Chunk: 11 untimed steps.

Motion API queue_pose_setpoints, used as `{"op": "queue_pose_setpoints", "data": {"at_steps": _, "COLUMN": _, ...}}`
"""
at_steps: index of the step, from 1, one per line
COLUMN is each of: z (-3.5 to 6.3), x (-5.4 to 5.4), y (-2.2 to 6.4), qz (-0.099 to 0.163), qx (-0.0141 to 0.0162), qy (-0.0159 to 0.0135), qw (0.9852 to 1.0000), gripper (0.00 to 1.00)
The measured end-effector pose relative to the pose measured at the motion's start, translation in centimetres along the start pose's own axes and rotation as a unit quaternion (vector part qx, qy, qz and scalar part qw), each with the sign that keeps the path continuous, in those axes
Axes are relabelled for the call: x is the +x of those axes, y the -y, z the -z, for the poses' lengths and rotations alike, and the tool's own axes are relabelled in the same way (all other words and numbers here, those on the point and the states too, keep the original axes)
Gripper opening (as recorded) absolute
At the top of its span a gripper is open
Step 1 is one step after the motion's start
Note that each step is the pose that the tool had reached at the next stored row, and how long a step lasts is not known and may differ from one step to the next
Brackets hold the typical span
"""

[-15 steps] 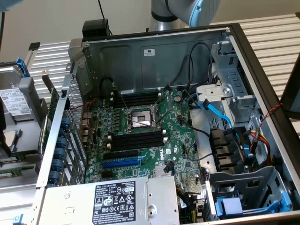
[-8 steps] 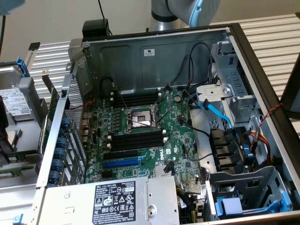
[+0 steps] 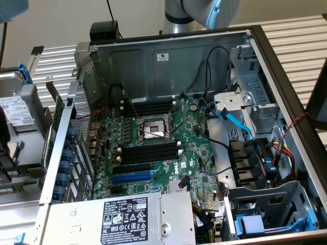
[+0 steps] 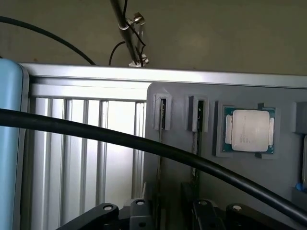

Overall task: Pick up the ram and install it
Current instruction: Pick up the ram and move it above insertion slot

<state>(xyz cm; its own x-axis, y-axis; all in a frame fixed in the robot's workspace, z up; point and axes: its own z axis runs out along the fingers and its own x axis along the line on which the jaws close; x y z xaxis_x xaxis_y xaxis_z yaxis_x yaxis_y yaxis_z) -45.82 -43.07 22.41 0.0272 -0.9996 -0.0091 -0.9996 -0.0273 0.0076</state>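
Landmark: grey holder (image 4: 182,158), flat on the ribbed metal table (image 4: 86,153), seen in both views.
Ram (image 4: 162,115): thin stick standing on edge in a narrow slot of the holder, near the holder's edge that borders the ribbed table; only the top edge visible, chips and label hidden.
Second stick (image 4: 199,114): same posture in the neighbouring slot of the holder, between the ram and the processor chip (image 4: 249,130); not possible to tell which of the two is meant to be taken.
Long axis: along the slot, from the holder's far rim straight back toward the gripper (image 4: 169,215); both sticks parallel.
Bearing from gripper: ahead and below, with the black knuckles of the gripper over the near part of the holder, roughly in line with the two slots.
Contact: none visible; near ends of both sticks lost in shadow by the knuckles.
Grip state: cannot tell, tips outside both views; nothing seen held.
Obstruction: black cable (image 4: 144,143) crossing in front of the holder, over both slots.
Destination: black memory slots (image 3: 148,153) in the open computer case (image 3: 168,61), bare of sticks; holder partly visible at the left edge of that view.
Task standing: judged at the approach to pick-up, ram not yet lifted.
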Motion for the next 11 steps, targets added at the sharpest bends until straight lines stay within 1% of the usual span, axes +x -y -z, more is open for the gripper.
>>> {"op": "queue_pose_setpoints", "data": {"at_steps": 7, "z": -0.42, "x": 0.71, "y": 0.05, "qz": 0.0, "qx": 0.0, "qy": 0.0, "qw": 1.0, "gripper": 0.36}}
{"op": "queue_pose_setpoints", "data": {"at_steps": 11, "z": -0.75, "x": 0.75, "y": 0.3, "qz": 0.0, "qx": 0.0, "qy": -0.0001, "qw": 1.0, "gripper": 0.36}}
